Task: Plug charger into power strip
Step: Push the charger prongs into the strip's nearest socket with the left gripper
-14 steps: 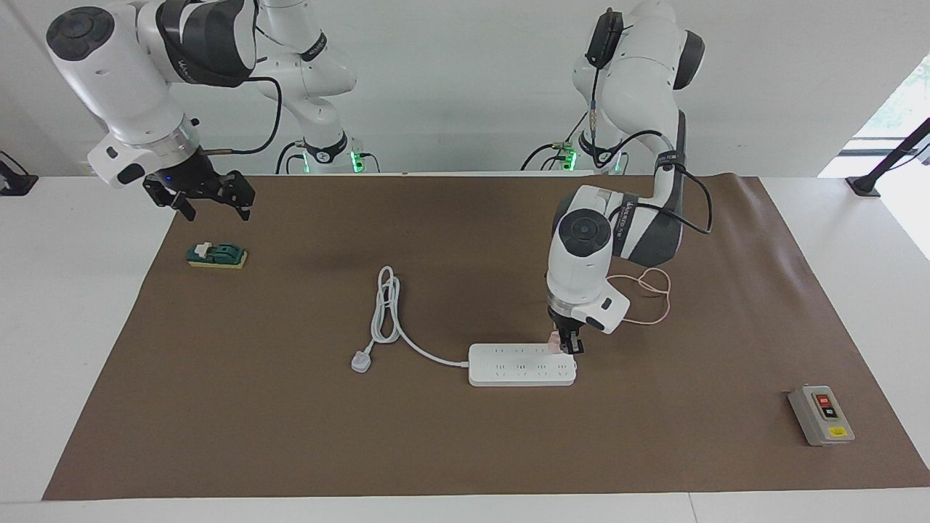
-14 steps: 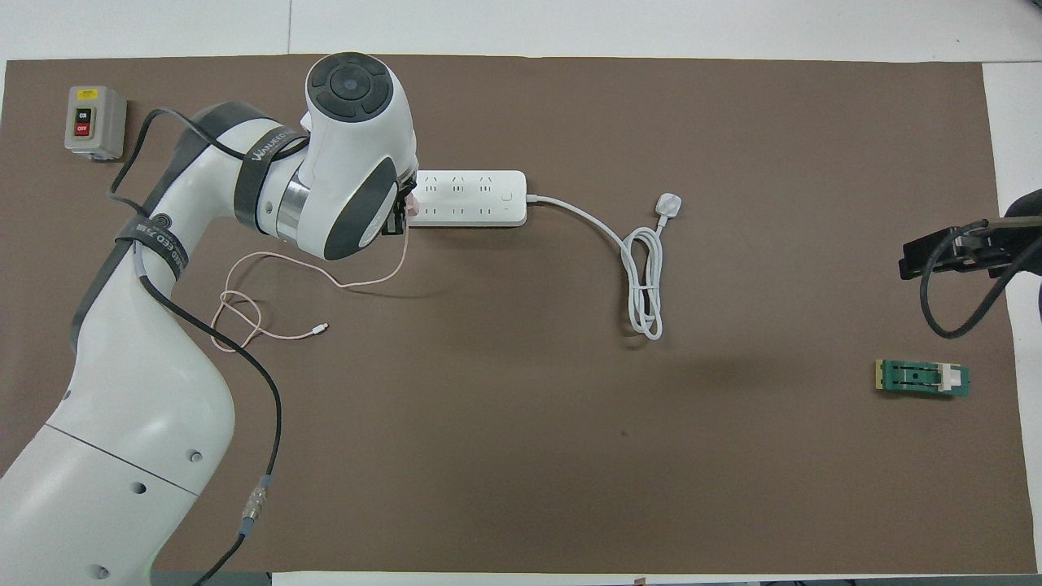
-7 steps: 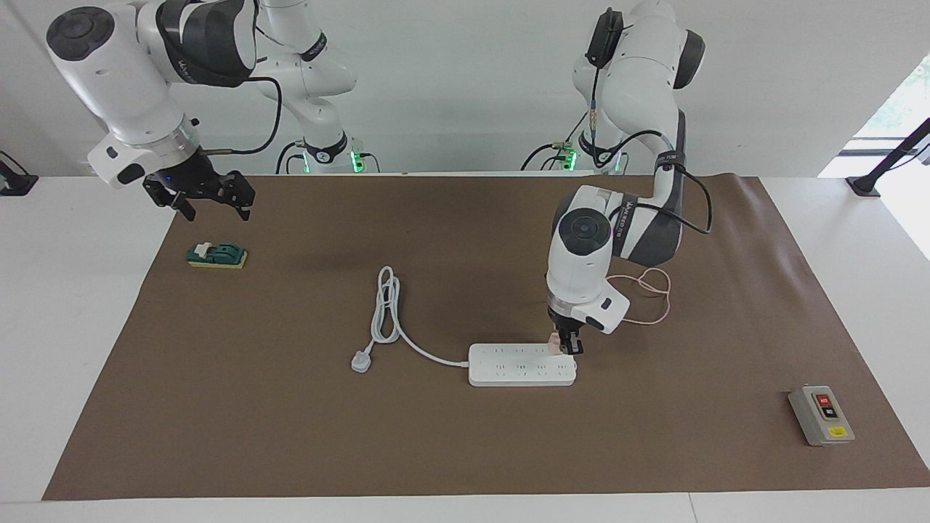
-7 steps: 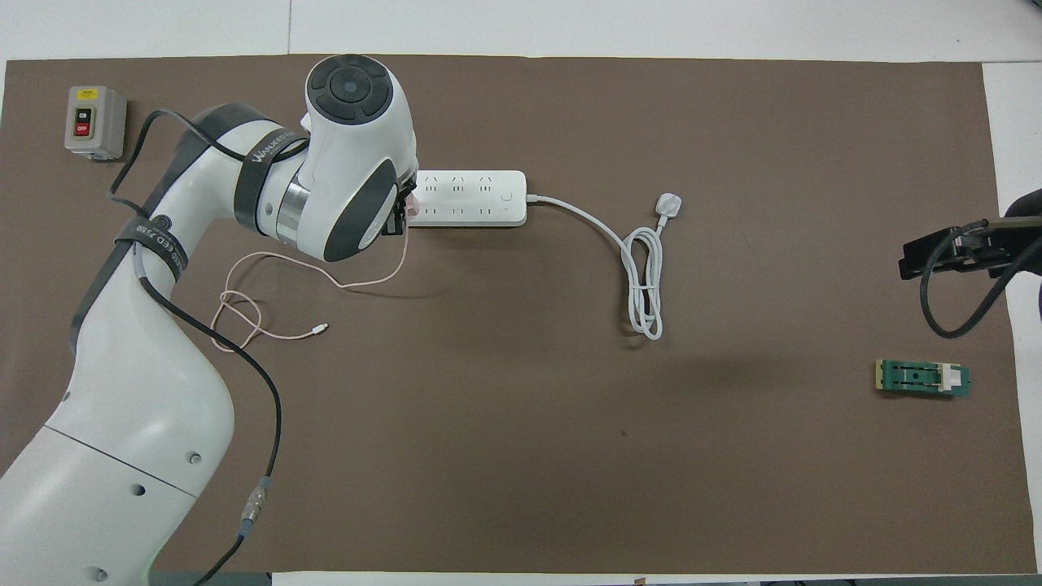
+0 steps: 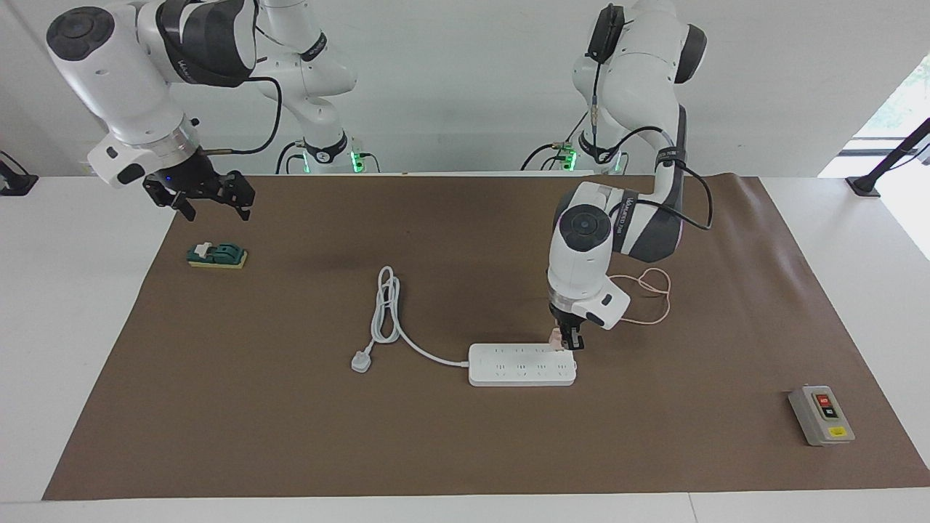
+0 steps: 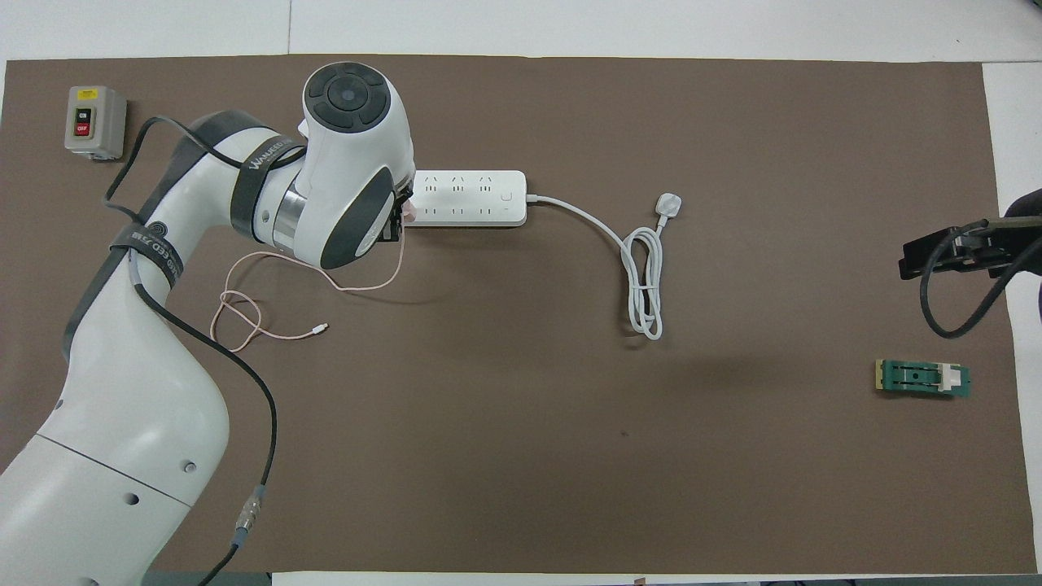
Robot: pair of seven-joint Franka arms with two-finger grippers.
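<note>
Charger at strip's end — left arm's end of table

Left gripper [image 5: 569, 341] clenched on charger [image 5: 556, 338], directly over power strip [image 5: 522, 365]; right gripper [image 5: 211, 197] spread wide, waits over green switch block [image 5: 216, 255].

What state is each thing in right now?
Charger: held over the strip's end, seating unclear.
Strip: flat, own plug loose on the mat.
Left gripper: shut on charger.
Right gripper: open, waiting above the green switch.

Pale-pink charger [image 5: 556, 337], white power strip [image 5: 522, 365]
</note>
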